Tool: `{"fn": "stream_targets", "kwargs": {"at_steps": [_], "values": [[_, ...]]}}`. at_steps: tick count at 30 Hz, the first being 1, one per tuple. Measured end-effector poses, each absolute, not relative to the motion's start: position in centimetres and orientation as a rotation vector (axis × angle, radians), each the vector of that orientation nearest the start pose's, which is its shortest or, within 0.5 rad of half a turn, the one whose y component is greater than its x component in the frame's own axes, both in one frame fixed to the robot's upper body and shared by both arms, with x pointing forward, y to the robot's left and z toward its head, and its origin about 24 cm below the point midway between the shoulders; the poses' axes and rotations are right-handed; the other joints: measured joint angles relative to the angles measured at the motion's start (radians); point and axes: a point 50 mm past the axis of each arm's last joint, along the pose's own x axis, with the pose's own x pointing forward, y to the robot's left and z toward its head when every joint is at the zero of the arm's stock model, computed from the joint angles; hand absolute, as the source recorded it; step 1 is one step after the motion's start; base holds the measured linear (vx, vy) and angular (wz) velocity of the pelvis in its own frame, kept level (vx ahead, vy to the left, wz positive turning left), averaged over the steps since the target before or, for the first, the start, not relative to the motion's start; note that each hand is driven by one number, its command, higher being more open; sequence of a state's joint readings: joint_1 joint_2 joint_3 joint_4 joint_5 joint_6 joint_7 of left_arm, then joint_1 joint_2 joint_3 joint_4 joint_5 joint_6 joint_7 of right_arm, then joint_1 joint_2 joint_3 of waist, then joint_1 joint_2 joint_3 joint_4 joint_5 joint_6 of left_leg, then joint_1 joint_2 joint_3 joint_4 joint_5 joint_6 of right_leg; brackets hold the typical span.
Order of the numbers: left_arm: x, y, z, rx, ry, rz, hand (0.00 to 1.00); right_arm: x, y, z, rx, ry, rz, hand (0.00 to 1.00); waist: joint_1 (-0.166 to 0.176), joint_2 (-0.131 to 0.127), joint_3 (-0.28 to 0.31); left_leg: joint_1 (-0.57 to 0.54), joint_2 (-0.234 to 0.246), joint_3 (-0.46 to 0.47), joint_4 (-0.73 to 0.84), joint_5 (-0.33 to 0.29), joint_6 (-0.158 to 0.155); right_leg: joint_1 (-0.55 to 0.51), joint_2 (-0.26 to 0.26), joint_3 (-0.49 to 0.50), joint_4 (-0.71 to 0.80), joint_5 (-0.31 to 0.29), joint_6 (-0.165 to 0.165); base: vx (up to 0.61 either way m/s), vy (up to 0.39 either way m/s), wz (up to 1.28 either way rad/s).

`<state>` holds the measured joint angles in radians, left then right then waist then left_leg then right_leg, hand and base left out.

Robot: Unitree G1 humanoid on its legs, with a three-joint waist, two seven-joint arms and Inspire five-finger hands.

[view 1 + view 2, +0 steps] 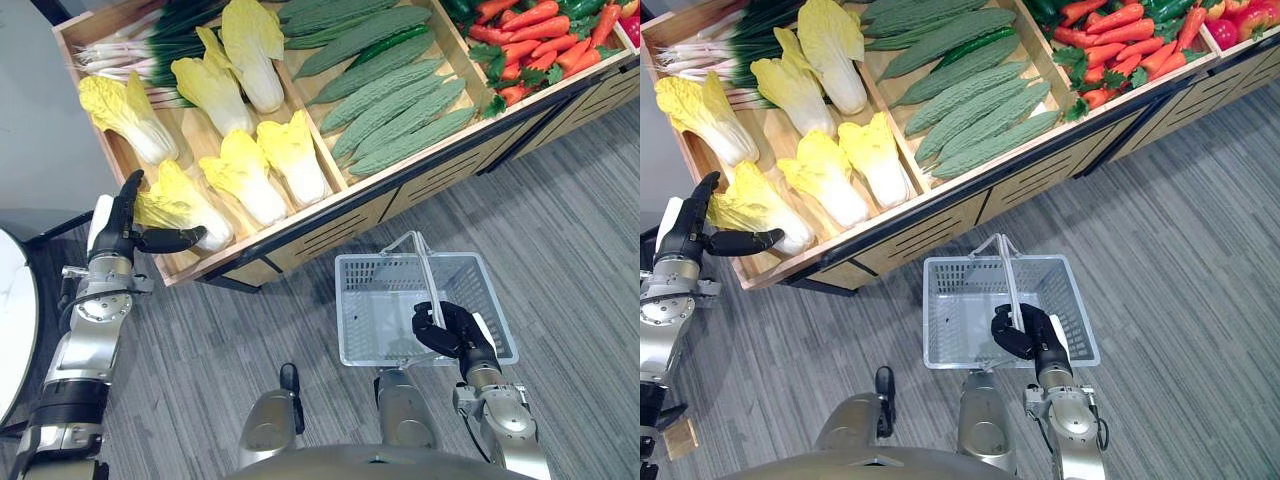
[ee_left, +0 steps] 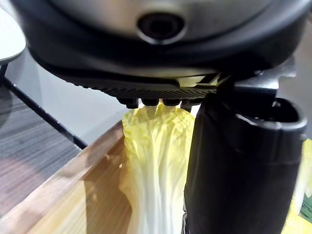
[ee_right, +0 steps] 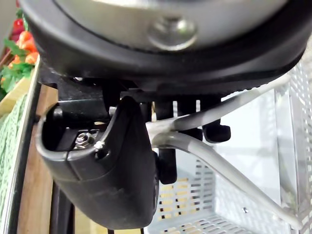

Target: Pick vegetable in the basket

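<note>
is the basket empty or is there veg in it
empty: the basket shows only bare grey mesh floor, nothing inside; the right hand grips its handle

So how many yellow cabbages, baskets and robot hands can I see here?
Yellow cabbages: 6
Basket: 1
Robot hands: 2, the left hand open by the nearest cabbage and the right hand closed on the basket's handle
Total: 9

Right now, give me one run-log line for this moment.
left hand: open, at nearest cabbage | right hand: shut on basket handle | basket: empty
</note>
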<state>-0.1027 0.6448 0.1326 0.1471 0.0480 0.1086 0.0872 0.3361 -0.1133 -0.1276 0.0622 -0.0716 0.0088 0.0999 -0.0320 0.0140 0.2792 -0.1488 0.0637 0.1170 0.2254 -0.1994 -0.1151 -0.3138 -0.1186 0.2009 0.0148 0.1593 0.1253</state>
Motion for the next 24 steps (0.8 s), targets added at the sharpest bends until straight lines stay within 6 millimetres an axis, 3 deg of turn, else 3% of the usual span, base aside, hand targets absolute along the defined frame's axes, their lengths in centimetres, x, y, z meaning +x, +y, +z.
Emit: {"fn": "stream_targets", "kwargs": {"at_steps": [1,2,4,5,9,11,16,24], "values": [[26.6,31.2,9.7,0.668,0.075,0.298,1.0,16.3,-21.8,-3.5,-0.176,0.407,-0.093,0.0,-0.001,0.0,0.0,0.0,-0.001,0.0,0.001,0.0,0.001,0.001,-0.001,0.0,0.0,0.0,0.0,0.0,0.0,0.0],[26.6,31.2,9.6,0.686,0.077,0.293,0.0,16.3,-21.7,-3.6,-0.176,0.408,-0.092,0.0,-0.001,-0.001,0.0,0.0,-0.003,0.002,0.003,-0.002,0.004,0.001,-0.003,0.001,0.0,0.0,0.0,0.0,0.0,0.0],[26.6,30.0,10.2,0.739,0.038,0.232,0.0,16.5,-21.7,-3.6,-0.175,0.409,-0.089,0.0,-0.001,-0.003,0.001,-0.002,-0.003,0.006,0.013,-0.008,0.01,0.002,-0.004,0.002,0.0,0.0,0.0,-0.01,0.011,-0.06],[26.9,27.8,10.3,0.771,-0.002,0.113,0.0,16.7,-21.6,-3.6,-0.174,0.404,-0.085,0.0,-0.005,-0.007,0.0,-0.002,-0.004,0.012,0.019,-0.013,0.011,0.002,-0.004,0.006,0.0,0.0,0.0,-0.01,0.016,-0.15],[29.0,22.3,12.6,0.791,-0.211,-0.057,0.0,18.0,-20.7,-3.1,-0.171,0.367,-0.046,0.0,-0.064,-0.026,0.011,-0.003,-0.001,0.04,0.042,-0.035,0.019,-0.002,-0.003,0.034,-0.007,-0.002,-0.003,0.0,0.01,-0.23],[29.6,22.3,13.4,0.821,-0.237,-0.022,0.0,18.0,-20.7,-3.0,-0.172,0.363,-0.048,0.0,-0.083,-0.025,0.011,-0.001,0.0,0.049,0.05,-0.046,0.02,-0.003,0.0,0.048,-0.013,0.002,0.003,0.03,0.007,-0.2],[30.3,22.5,14.3,0.845,-0.256,0.0,0.0,17.7,-21.1,-3.2,-0.177,0.374,-0.059,0.0,-0.081,-0.019,0.013,0.011,-0.006,0.054,0.029,-0.047,0.019,0.001,0.0,0.048,-0.016,0.005,0.008,0.06,0.002,-0.03],[30.2,21.2,13.1,0.854,-0.234,-0.081,0.0,17.7,-21.1,-3.2,-0.18,0.373,-0.051,0.0,-0.091,-0.018,0.013,0.068,-0.029,0.069,-0.019,-0.041,0.029,0.018,-0.019,0.046,0.001,0.004,0.007,0.03,0.011,-0.05]]}}
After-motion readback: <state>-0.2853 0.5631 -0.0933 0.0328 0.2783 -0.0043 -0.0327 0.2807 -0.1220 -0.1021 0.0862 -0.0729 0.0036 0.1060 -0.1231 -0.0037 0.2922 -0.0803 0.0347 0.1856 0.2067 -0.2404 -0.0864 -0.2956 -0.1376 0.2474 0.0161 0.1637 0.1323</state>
